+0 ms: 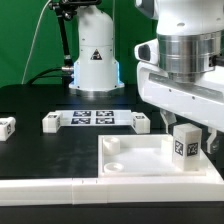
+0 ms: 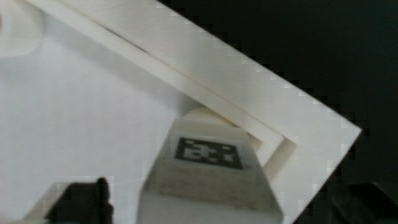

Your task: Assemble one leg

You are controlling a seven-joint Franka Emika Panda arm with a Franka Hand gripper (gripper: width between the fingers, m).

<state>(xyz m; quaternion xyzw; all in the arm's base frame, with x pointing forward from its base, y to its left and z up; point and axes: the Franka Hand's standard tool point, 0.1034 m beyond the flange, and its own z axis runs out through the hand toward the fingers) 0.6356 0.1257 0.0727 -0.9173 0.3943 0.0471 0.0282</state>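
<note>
The leg [image 1: 185, 143], a small white block with a black-and-white tag on its face, stands upright on the large flat white panel [image 1: 140, 158] near its corner at the exterior view's right. My gripper [image 1: 188, 136] is directly over it, open, with one finger [image 1: 163, 123] on each side and a gap between each finger and the block. In the wrist view the leg [image 2: 214, 165] and its tag sit between the two dark fingers [image 2: 75, 200], with the gripper [image 2: 217, 208] centred on it and the panel [image 2: 89, 120] beneath.
The marker board [image 1: 95, 117] lies mid-table with small white parts at its two ends [image 1: 50, 122] [image 1: 143, 122]. Another small tagged block [image 1: 7, 126] sits at the exterior view's far left. A long white bar [image 1: 50, 187] runs along the front. The robot base [image 1: 95, 55] stands behind.
</note>
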